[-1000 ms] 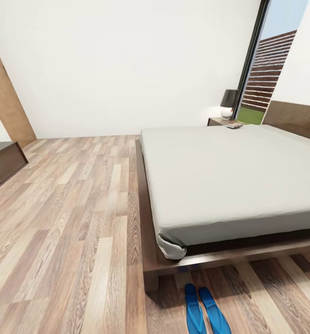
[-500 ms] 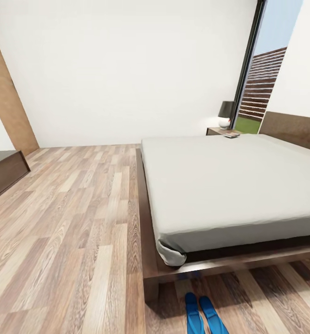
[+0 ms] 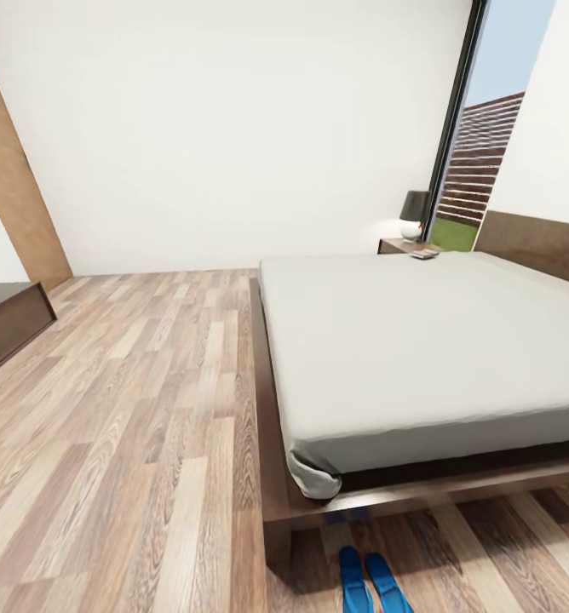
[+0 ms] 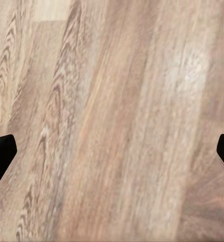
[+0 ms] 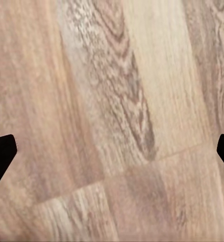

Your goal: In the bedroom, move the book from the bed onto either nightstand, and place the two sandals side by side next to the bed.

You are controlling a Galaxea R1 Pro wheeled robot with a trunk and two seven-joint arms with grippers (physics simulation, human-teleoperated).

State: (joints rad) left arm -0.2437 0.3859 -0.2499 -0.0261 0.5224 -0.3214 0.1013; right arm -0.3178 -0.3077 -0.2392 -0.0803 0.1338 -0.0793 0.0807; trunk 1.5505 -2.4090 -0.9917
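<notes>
Head view: bed [image 3: 421, 340] with bare off-white mattress fills the right half, dark wood frame, brown headboard [image 3: 536, 245] at the far right. At the far head-end corner stands the nightstand [image 3: 397, 246] with a black-shaded lamp [image 3: 416, 213] on it. A small dark flat thing [image 3: 424, 253] lies right where mattress corner and nightstand top meet — probably the book, but too small to tell whether it rests on the bed or already on the nightstand. Two blue sandals [image 3: 365, 581] lie side by side on the wood floor [image 3: 131, 409], just beside the near corner of the bed frame, partly cut by the picture's edge. A low dark cabinet [image 3: 8, 315] sits at the left.

Left gripper [image 4: 112, 156]: fingers spread wide, nothing between them, plank floor below. Right gripper [image 5: 112, 156]: same, fingers wide, empty.

Judgement: sandals look placed; the book step needs checking up close.

Risks:
- base must go round the bed along the floor side — cutting close could clip the low frame corner or run over the sandals and split the pair
- lamp crowds the nightstand top; a reach there could knock it
- thin book flat on a surface — fingers may slide off or push it away
</notes>
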